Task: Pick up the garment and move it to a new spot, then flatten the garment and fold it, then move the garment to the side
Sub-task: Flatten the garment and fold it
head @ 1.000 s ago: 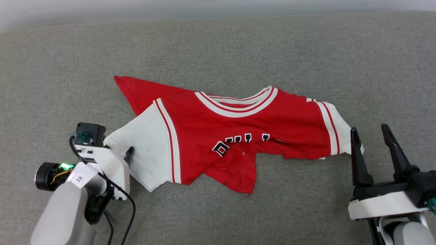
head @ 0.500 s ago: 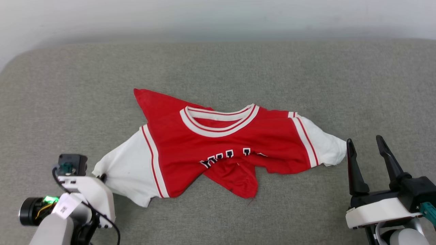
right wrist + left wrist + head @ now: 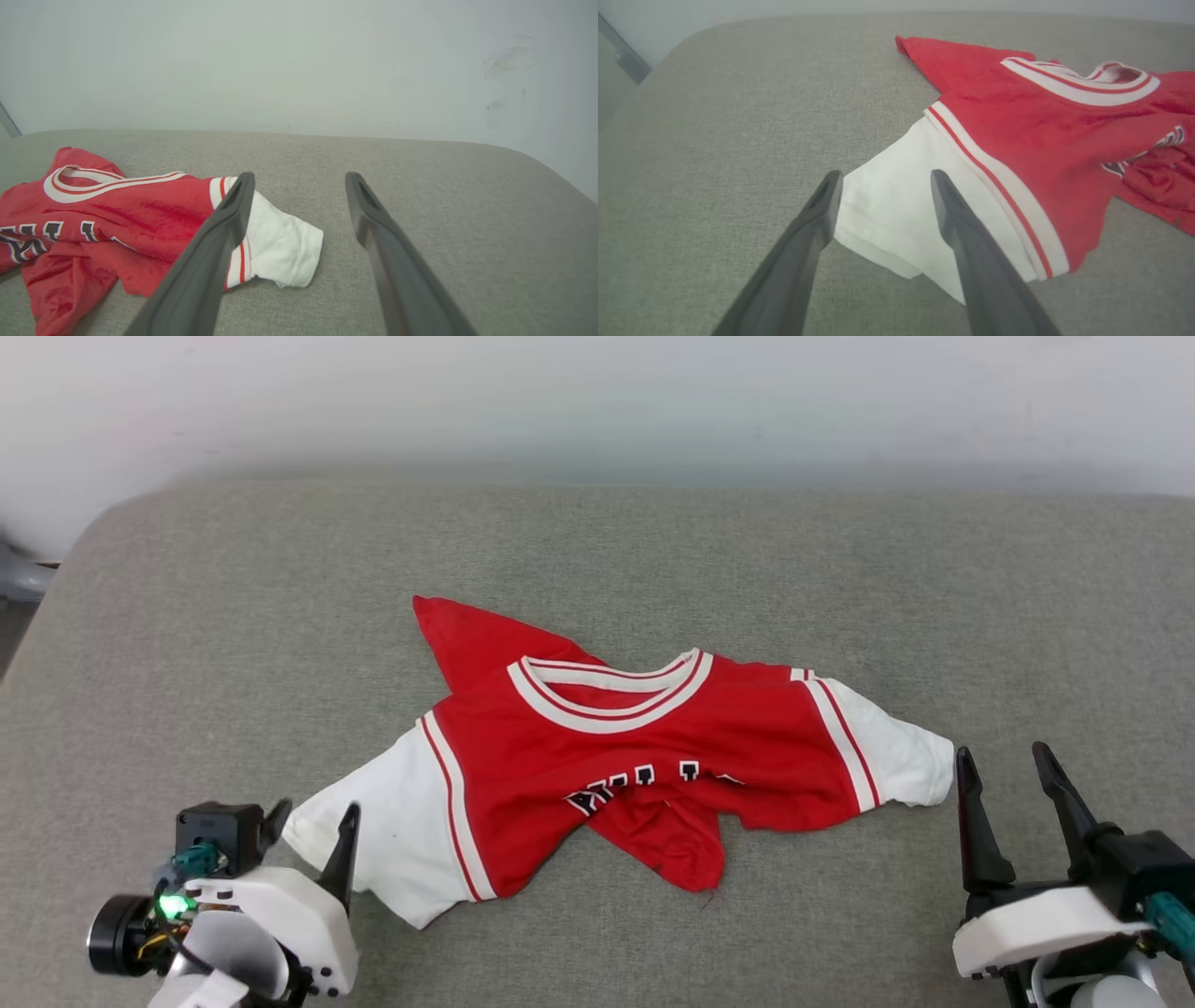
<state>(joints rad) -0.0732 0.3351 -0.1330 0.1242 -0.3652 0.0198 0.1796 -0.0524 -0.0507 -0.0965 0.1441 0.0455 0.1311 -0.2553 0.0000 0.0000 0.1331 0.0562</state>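
So the garment (image 3: 653,756) is lying crumpled in the middle of the grey fabric pad (image 3: 653,551), pale wall (image 3: 597,401) running behind. The left gripper (image 3: 316,807) and right gripper (image 3: 1000,749) are sitting with jaws spread, one by each sleeve.

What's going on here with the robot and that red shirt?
A two-armed robot is working on a red shirt that lies crumpled on a gray cushion. Its left tool is open at the edge of one white sleeve; its right tool is open beside the other sleeve. Nothing is held.
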